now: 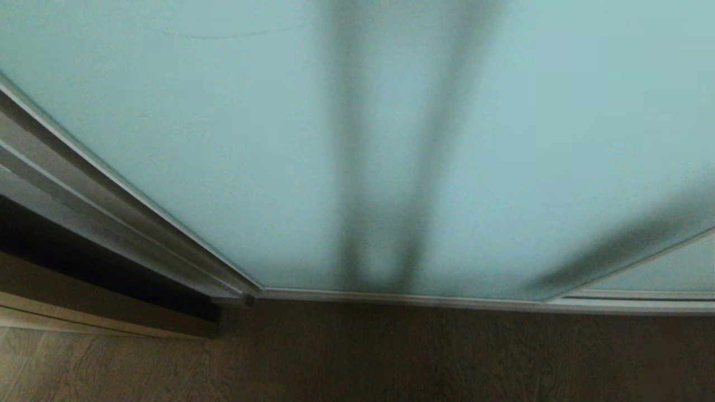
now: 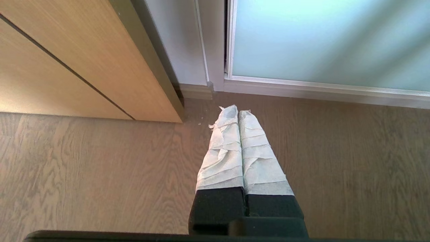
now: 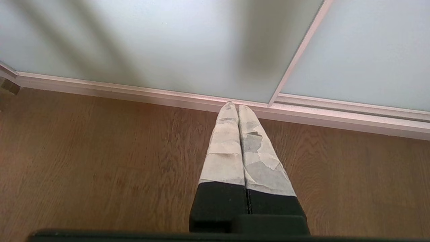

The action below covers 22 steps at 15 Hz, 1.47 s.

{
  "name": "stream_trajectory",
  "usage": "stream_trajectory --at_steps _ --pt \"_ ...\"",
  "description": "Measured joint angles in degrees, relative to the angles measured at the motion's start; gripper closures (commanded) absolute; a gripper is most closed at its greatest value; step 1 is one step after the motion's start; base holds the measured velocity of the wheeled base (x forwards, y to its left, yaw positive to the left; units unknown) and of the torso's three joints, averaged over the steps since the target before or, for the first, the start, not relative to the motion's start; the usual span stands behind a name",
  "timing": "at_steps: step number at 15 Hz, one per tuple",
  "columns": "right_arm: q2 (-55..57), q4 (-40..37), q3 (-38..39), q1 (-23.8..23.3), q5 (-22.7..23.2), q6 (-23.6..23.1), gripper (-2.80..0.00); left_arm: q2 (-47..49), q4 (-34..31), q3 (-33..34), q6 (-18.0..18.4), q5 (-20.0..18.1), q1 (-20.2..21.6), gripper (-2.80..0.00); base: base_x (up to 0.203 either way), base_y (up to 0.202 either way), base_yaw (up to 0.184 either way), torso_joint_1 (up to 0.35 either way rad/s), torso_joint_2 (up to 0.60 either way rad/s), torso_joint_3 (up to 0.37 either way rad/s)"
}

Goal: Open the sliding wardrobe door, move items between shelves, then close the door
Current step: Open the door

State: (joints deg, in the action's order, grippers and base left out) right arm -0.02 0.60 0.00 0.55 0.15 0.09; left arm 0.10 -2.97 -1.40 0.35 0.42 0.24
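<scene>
The sliding wardrobe door (image 1: 234,139) of frosted pale blue-green glass in a thin silver frame fills the head view and stands closed right in front of me. It also appears in the left wrist view as the sliding wardrobe door (image 2: 319,40) and in the right wrist view as the sliding wardrobe door (image 3: 151,40). The shelves are hidden behind it. My left gripper (image 2: 238,111) hangs shut above the wooden floor, holding nothing. My right gripper (image 3: 238,107) is shut and empty too, its tips pointing at the door's bottom rail. Neither arm shows in the head view.
A second glass panel (image 1: 665,268) overlaps behind the door at the right. A silver door frame (image 1: 111,206) runs down the left, beside a tan wooden panel (image 2: 67,60). The silver floor track (image 3: 336,116) lies under the doors. Wooden floor (image 1: 391,357) spreads before them.
</scene>
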Motion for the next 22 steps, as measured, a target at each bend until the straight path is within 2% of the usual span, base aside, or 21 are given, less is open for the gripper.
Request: stream_trajectory --at_steps 16,20,22 --pt "0.0 0.0 0.0 0.0 0.0 0.0 0.00 0.0 0.9 0.3 -0.4 -0.1 0.0 0.00 0.000 0.000 0.000 0.000 0.00 0.000" --pt "0.0 0.0 0.0 0.0 0.0 0.0 0.00 0.0 0.9 0.3 -0.4 -0.1 0.0 0.00 -0.134 0.000 -0.001 0.003 0.00 0.004" --pt "0.0 0.0 0.0 0.0 0.0 0.0 0.00 0.0 0.8 0.3 -0.2 -0.1 0.0 0.00 0.000 0.000 0.000 0.018 0.00 0.003"
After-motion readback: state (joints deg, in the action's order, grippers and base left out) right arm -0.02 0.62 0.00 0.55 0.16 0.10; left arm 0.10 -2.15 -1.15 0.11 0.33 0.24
